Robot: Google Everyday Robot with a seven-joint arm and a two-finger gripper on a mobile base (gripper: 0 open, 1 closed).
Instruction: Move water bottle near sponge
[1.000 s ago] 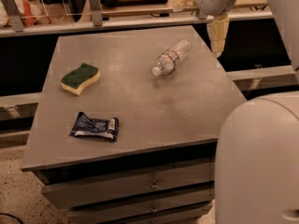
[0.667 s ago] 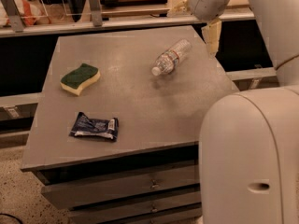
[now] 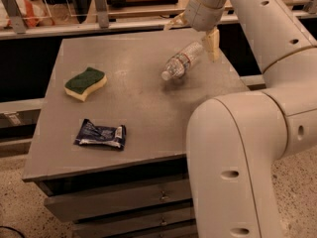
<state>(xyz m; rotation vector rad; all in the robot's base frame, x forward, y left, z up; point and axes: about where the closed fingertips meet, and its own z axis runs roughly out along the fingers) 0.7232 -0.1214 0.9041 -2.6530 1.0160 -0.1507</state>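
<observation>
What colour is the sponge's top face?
Dark green sponge top, camera view; gripper hovers by the water bottle.

Bare tabletop lies between water bottle and sponge; gripper hangs beside the bottle, snack packet well forward.

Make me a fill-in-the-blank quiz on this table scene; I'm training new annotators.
The water bottle lies on its ___. The sponge has a scrub top of dark ___. The snack packet is dark ___. The tool, above the far edge of the table, hangs closest to the ___.
Missing: side; green; blue; water bottle.
</observation>
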